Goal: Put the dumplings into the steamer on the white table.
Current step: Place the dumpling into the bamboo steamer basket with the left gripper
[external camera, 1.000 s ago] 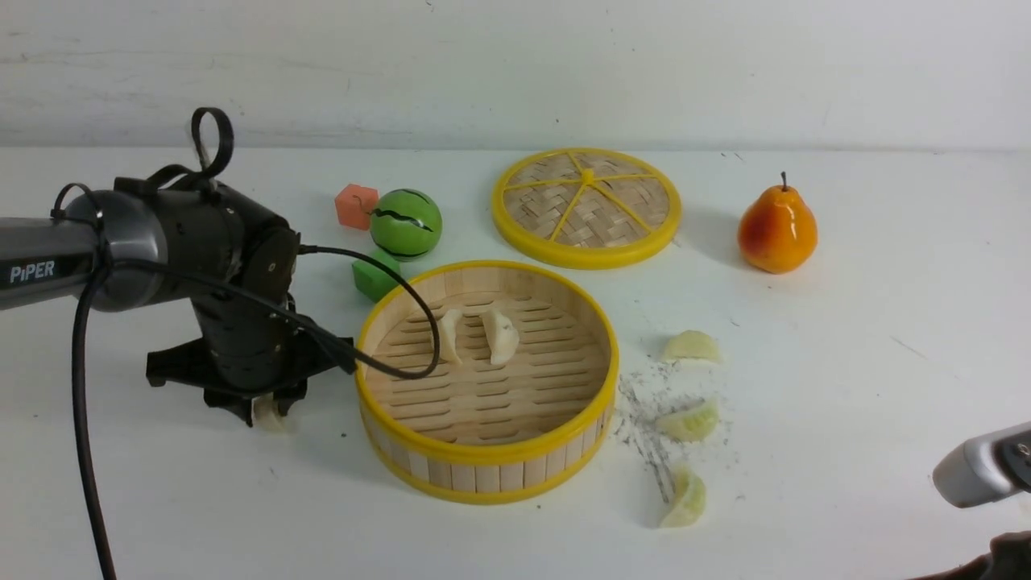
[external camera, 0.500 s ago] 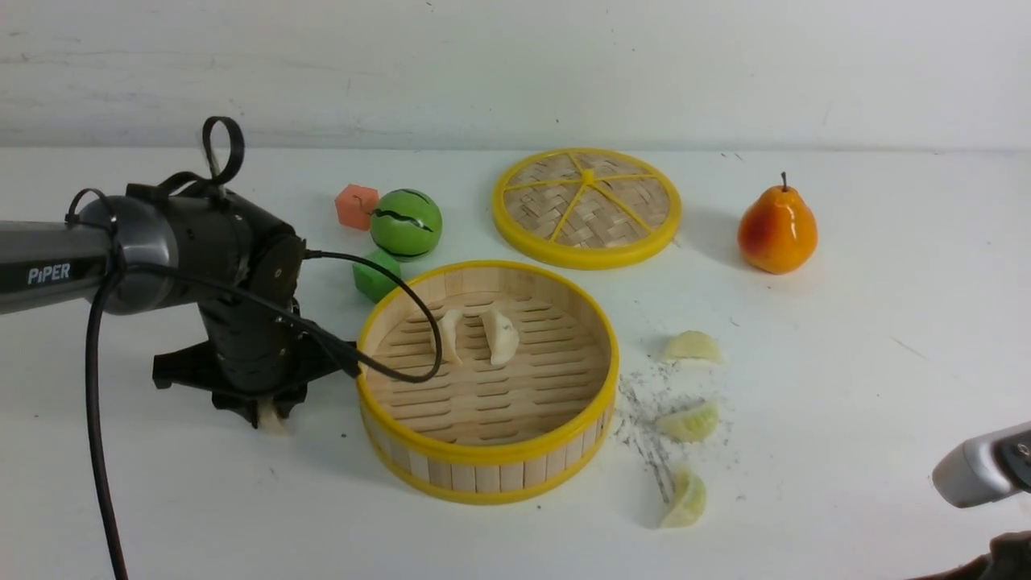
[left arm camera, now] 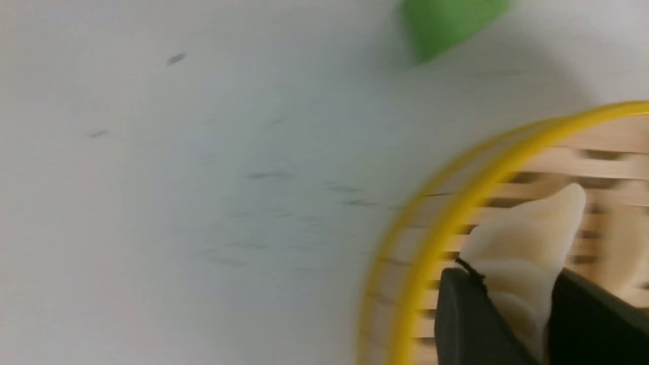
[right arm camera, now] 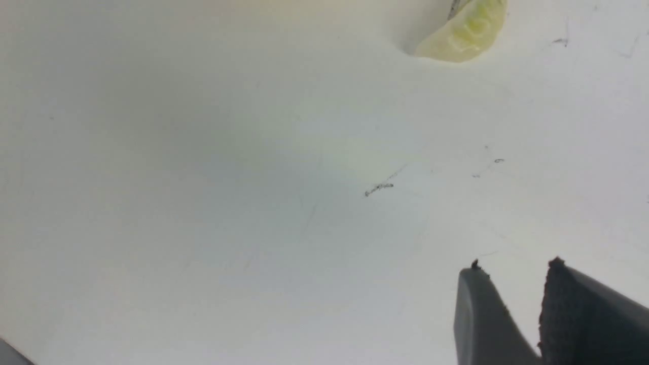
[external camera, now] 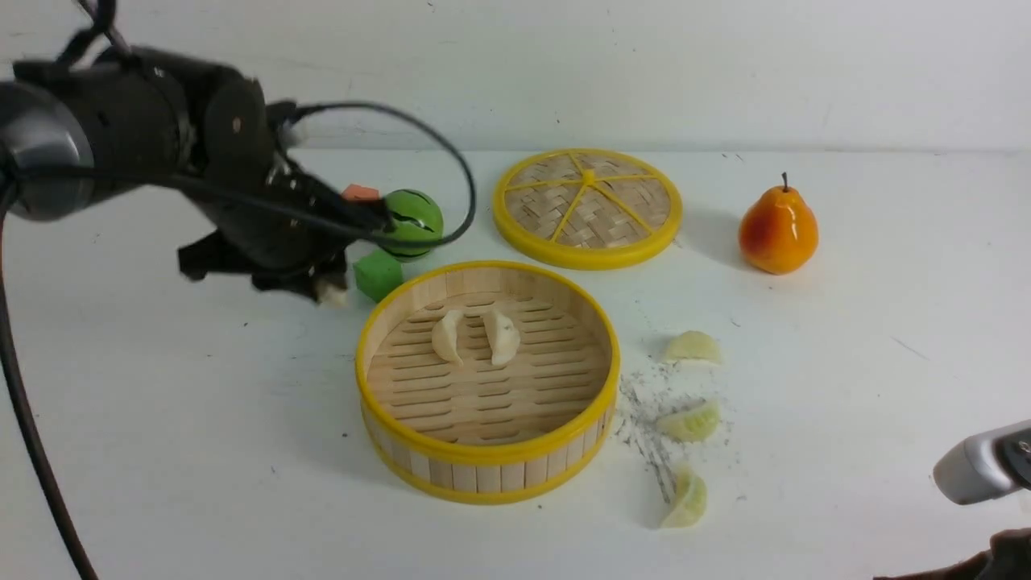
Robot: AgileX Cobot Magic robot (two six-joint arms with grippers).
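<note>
My left gripper (external camera: 320, 286) hangs above the white table (external camera: 201, 451), just outside the steamer's back-left rim, shut on a cream dumpling (external camera: 332, 292). In the left wrist view the dark fingers (left arm camera: 466, 314) pinch that dumpling (left arm camera: 527, 243) over the steamer's yellow rim (left arm camera: 456, 203). The bamboo steamer (external camera: 483, 475) holds two cream dumplings (external camera: 447, 337) (external camera: 502, 335). Three pale green dumplings (external camera: 691, 346) (external camera: 689, 420) (external camera: 685, 499) lie on the table to its right. My right gripper (right arm camera: 512, 266) hovers over bare table, slightly open and empty, with a green dumpling (right arm camera: 464, 30) ahead of it.
A green cube (external camera: 377, 274), a green ball (external camera: 407, 222) and an orange cube (external camera: 360, 192) sit behind the left gripper. The woven lid (external camera: 586, 205) and a pear (external camera: 777, 229) lie at the back. A grey part of the right arm (external camera: 979, 467) shows at the lower right.
My left gripper closed on the cream dumpling beside the steamer, then lifted it up and back toward the green cube. The right arm has not moved.
</note>
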